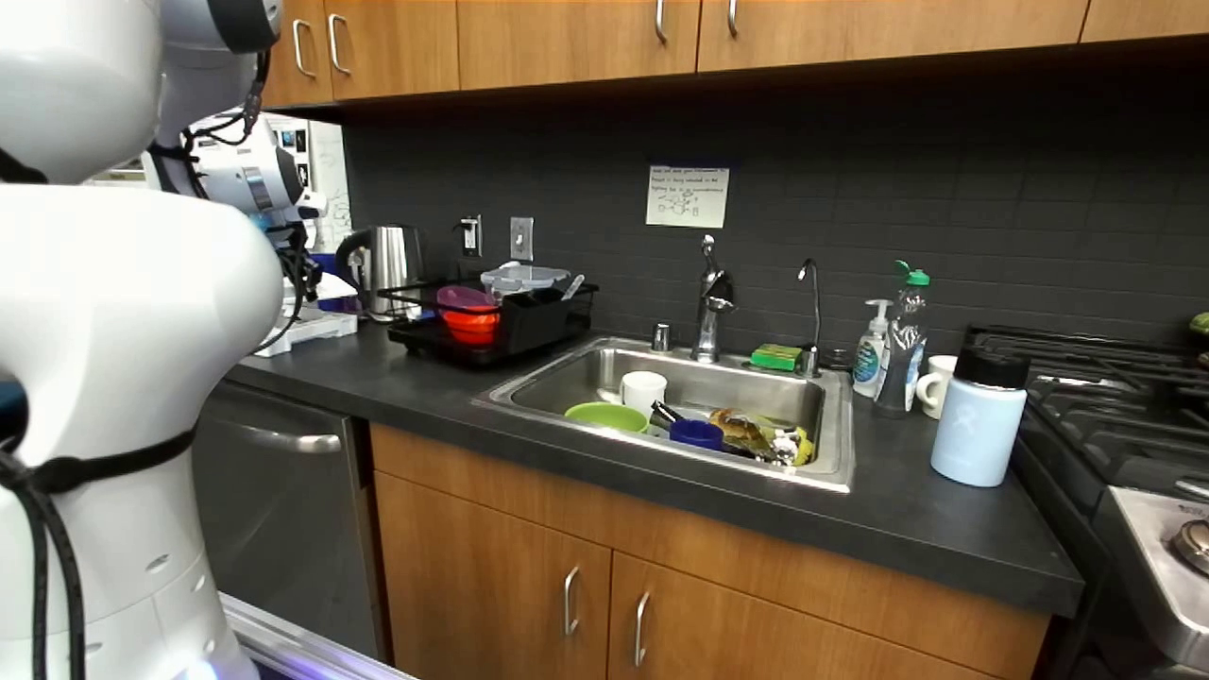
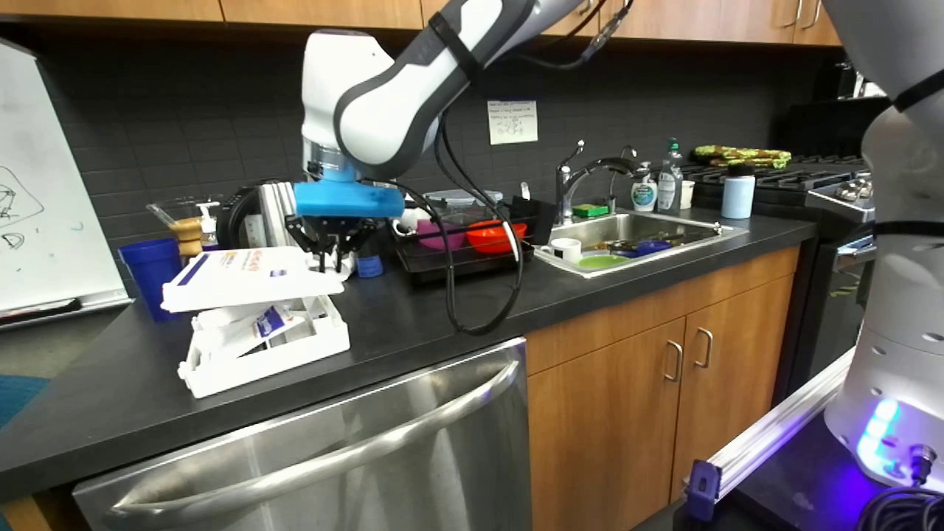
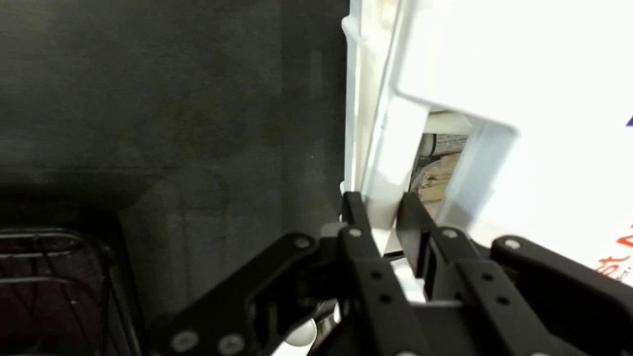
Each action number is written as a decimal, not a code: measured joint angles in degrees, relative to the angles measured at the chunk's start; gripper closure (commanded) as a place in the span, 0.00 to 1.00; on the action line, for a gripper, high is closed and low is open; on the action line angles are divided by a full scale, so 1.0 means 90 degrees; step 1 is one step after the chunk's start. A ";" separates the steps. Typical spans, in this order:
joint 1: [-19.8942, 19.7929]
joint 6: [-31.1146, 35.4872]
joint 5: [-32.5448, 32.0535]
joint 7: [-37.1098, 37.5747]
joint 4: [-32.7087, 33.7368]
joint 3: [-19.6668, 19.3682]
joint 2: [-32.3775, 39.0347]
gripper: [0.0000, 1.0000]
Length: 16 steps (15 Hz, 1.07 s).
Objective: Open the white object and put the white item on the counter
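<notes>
Near end of dark desk (image 2: 402, 317), white case (image 2: 284, 365), lid (image 2: 243, 276) ajar and tilted (white packet (image 2: 273, 324) with blue print showing inside). Fingers (image 3: 356, 212) pointing down at lid's edge on side toward black rack (image 1: 430, 341), narrowly apart, white strip (image 3: 395, 143) of case between tips; cannot tell whether they grip it. Blue cup (image 2: 151, 269) and kettle (image 1: 397, 269) behind case. Farther along desk, red bowl (image 1: 472, 329) and purple bowl (image 1: 465, 297) in rack, then steel sink (image 1: 837, 425) holding white cup (image 1: 643, 390) and green bowl (image 1: 607, 416).
</notes>
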 measured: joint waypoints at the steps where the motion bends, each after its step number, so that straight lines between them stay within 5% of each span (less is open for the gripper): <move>1: -0.0001 0.0036 -0.0046 0.0000 -0.0135 -0.0002 -0.0151 0.95; 8: -0.0227 0.0202 -0.0385 0.0004 -0.1215 -0.0008 -0.1171 0.95; 16: -0.1135 0.0691 -0.1114 0.0142 -0.2723 0.0044 -0.2304 0.95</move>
